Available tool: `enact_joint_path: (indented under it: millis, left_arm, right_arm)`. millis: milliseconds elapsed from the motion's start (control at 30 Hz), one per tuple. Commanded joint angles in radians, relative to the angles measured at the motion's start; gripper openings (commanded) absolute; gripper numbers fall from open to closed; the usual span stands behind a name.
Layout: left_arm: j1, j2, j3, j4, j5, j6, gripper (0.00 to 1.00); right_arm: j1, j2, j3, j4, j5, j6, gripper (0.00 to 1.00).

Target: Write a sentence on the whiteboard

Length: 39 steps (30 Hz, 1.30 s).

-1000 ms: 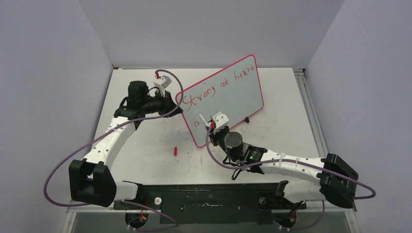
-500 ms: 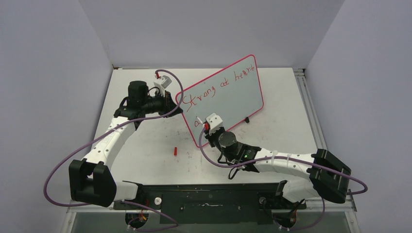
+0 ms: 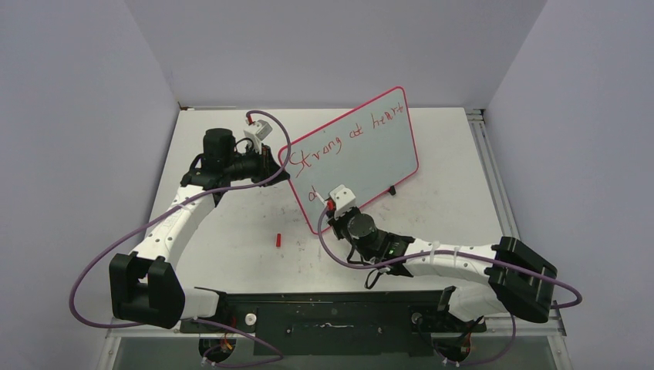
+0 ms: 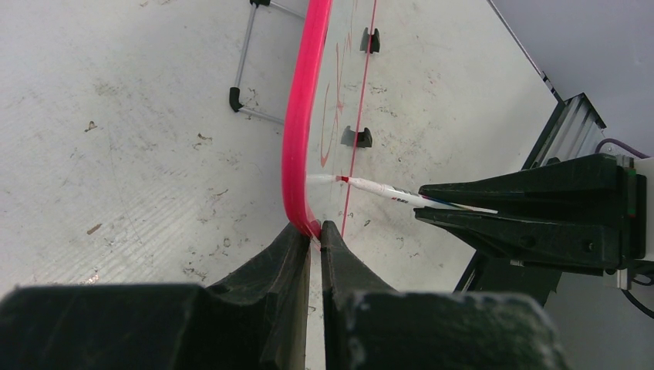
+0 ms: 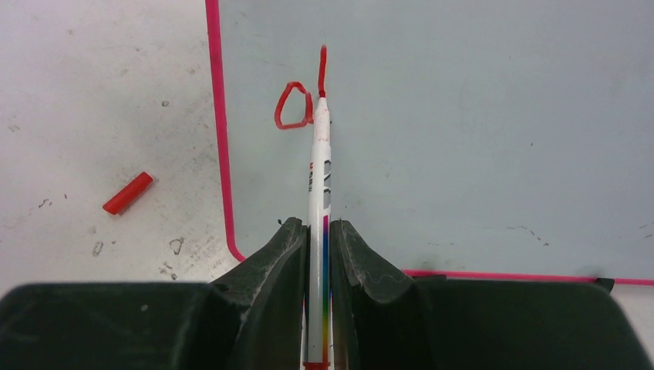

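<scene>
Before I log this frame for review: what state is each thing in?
whiteboard: propped up, left rim clamped.
sentence: unfinished, second line just begun.
marker: uncapped, tip at whiteboard.
red cap: off, lying on table.
left end effector: shut on whiteboard.
right end effector: shut on marker.

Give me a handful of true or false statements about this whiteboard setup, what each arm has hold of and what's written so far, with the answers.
1. The right jaws are shut on a marker whose tip meets the whiteboard. True.
2. The left jaws hold an eraser. False: they pinch the whiteboard's pink rim.
3. The red cap sits on the marker's tip. False: it lies on the table, left of the board's lower corner.
4. The top line of red lettering reads "Strong at heart". True.
5. The second line is complete. False: it shows only an "a" and one stroke.
</scene>
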Motion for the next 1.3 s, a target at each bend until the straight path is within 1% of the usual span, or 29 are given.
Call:
enact_joint_path:
  millis: [0, 300, 767, 1100, 1267]
  left_arm:
    - [-0.004, -0.032, 0.005, 0.045, 0.026, 0.005, 0.00]
    - [-0.003, -0.031, 0.004, 0.044, 0.026, 0.005, 0.00]
    - [-0.003, -0.034, 0.002, 0.047, 0.025, 0.004, 0.00]
    - [-0.003, -0.036, 0.000, 0.050, 0.017, 0.002, 0.00]
    - [-0.003, -0.036, -0.001, 0.051, 0.016, 0.002, 0.00]
  right_arm:
    - [0.000, -0.030, -0.037, 0.030, 0.010, 0.045, 0.05]
    - [0.008, -0.047, -0.076, 0.022, 0.029, 0.068, 0.05]
    - [0.009, -0.056, -0.046, 0.006, 0.054, 0.036, 0.05]
    - [0.009, -0.134, -0.031, -0.036, 0.073, 0.015, 0.05]
    - [0.005, -0.181, -0.034, -0.036, 0.059, -0.002, 0.05]
